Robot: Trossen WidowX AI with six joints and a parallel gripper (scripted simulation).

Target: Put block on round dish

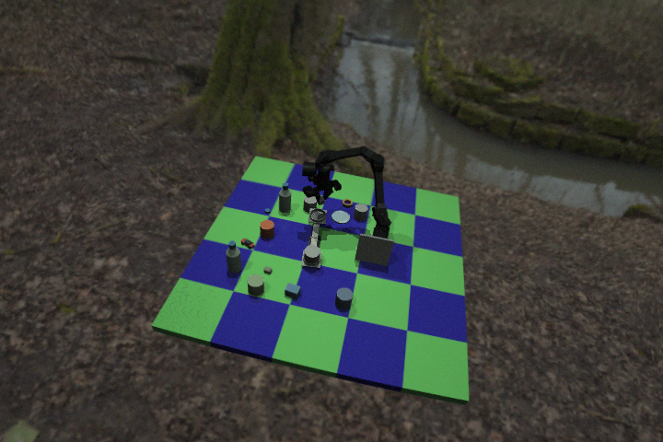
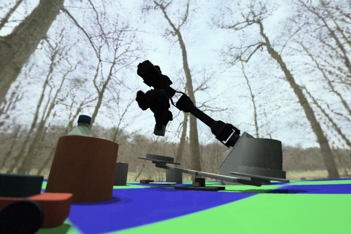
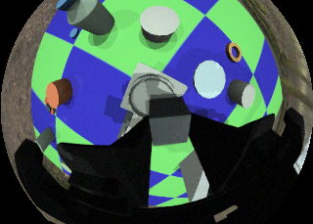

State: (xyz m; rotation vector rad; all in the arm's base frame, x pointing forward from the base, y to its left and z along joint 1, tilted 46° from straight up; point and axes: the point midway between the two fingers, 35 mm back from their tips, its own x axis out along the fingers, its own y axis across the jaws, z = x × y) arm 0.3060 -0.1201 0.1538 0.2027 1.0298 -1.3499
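The chequered table (image 1: 436, 365) carries one arm, one balance, two cups, one dish and one block, besides loose clutter. The single arm (image 1: 375, 171) is based right of centre and reaches towards the far edge. Its gripper (image 2: 160, 126) is clenched on the small grey block (image 3: 168, 121), which hangs in the air above the far pan, clear of it. The one balance (image 1: 314, 237) runs from the table's centre towards the far edge and is tilted, with the near end down. One cup (image 1: 311, 253) stands on the near pan. A grey cylinder (image 1: 309, 203) beside the far pan, on the far-edge side, is judged to be the second cup, set aside. The one round dish (image 1: 340, 216) lies on the table just right of the far pan, and nothing rests on it. Clutter counted: two bottles, three further grey cylinders, one orange cylinder, one upright grey panel, one orange ring, one blue box and one toy car. The step in hand is judged to be carrying the block. The next move calls for a short traverse to the right over the dish, a low descent, release, and withdrawal. The near cup must not be touched, and neither cup may end above the dish.
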